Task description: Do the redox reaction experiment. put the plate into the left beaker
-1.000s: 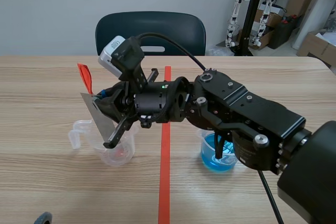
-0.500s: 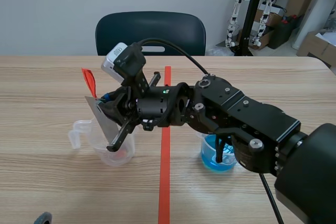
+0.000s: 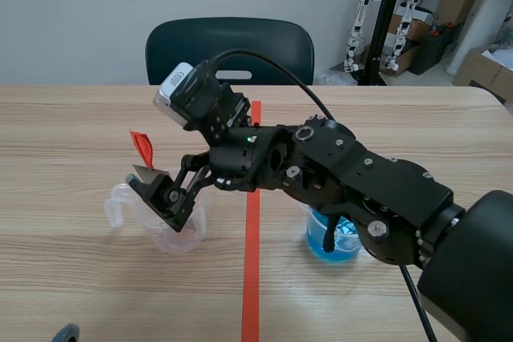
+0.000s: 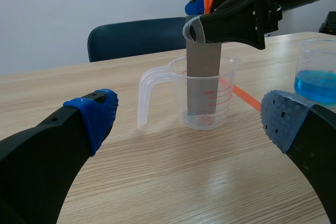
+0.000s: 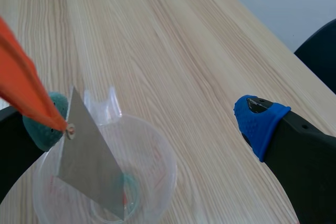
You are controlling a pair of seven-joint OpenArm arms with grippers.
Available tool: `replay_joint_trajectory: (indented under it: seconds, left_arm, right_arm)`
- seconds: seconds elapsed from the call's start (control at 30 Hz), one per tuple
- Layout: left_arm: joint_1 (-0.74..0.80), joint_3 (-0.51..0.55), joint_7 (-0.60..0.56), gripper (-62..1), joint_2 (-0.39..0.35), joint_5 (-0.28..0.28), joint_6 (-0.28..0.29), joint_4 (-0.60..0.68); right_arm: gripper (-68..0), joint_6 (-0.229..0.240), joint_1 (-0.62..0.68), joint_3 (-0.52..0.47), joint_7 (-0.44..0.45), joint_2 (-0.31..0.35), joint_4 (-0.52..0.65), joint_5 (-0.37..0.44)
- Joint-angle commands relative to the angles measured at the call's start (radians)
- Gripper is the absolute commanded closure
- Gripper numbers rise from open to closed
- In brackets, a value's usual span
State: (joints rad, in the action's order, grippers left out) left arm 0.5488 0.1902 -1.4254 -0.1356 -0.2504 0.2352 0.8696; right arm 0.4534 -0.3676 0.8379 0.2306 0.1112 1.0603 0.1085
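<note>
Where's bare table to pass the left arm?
Free: the near strip of the wooden table, robot-side of the clear plastic beaker and the beaker of blue liquid, and the far strip toward the chair. Crowded: above the clear beaker, where the right gripper hangs open by the grey metal plate.

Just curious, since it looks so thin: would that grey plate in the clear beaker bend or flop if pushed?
Probably stiff: the plate stands straight in the beaker, edges unbent. Likely light, as it looks like thin sheet. It rises well above the rim, so a push might tilt it or tip the beaker.
</note>
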Motion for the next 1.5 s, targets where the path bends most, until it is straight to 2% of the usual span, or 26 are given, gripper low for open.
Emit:
replay_joint_trajectory:
  seconds: [0.0,0.73,1.47]
  left_arm:
    - [0.002,0.002,-0.017,-57.2,0.005,0.006,-0.005,0.004]
    - [0.002,0.002,-0.016,-57.2,0.005,0.006,-0.005,0.003]
    - [0.002,0.002,-0.014,-57.2,0.005,0.006,-0.005,0.003]
  right_arm:
    - [-67.9,0.002,-0.015,0.01,0.012,-0.006,0.019,0.01]
    - [-67.9,0.003,-0.014,0.021,0.05,-0.006,0.019,0.01]
    - [-67.9,0.003,-0.014,0.021,0.049,-0.006,0.019,0.01]
